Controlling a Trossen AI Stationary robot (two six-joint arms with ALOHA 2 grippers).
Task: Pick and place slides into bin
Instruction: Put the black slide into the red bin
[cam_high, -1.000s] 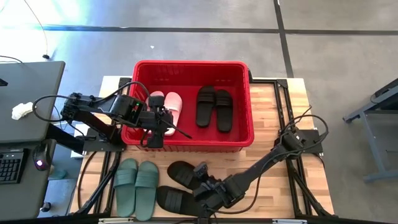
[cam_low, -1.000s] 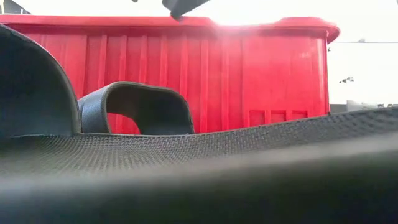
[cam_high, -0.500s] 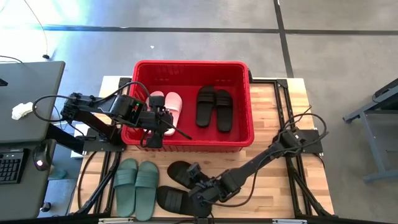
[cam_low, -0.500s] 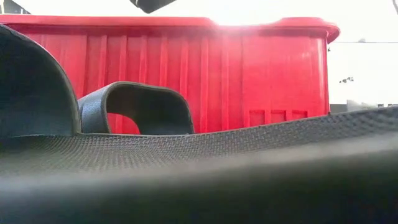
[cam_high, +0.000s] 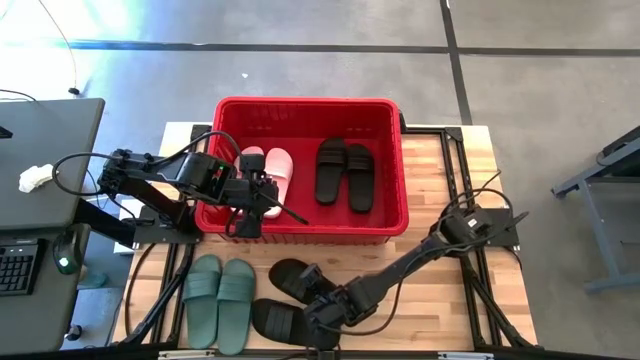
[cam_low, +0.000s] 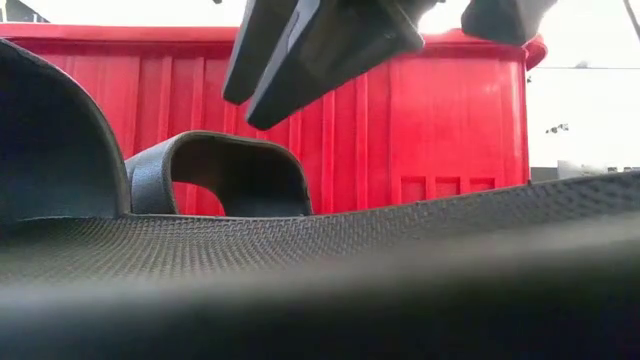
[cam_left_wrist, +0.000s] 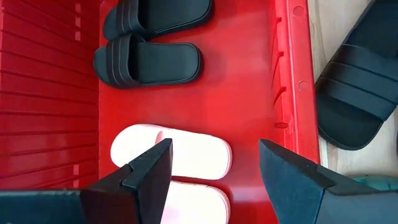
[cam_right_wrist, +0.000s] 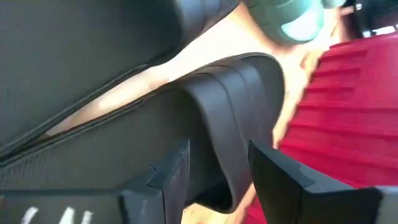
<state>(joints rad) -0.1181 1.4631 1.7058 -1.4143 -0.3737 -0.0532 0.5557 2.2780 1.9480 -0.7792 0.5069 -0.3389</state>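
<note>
1. Slides seen from the high view: the pink pair (cam_high: 268, 168) lies in the red bin (cam_high: 395, 160) under the left gripper (cam_high: 262, 192); a black pair (cam_high: 343, 173) lies beside it.
2. Low view: the right gripper (cam_low: 330, 45) hangs above a black slide's strap (cam_low: 222, 170).
3. Left wrist view: fingers (cam_left_wrist: 151, 169) spread wide, empty, over the pink pair.
4. Right wrist view: fingers (cam_right_wrist: 169, 177) part-open, above the strap (cam_right_wrist: 236, 118), not clamped.

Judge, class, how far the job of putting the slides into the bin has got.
Done: pale pink pair and one black pair lie in the red plastic bin. In hand: nothing yet; right claw open above a black slide's strap. Left: that pair, sage green pair. Left claw open over the bin.
</note>
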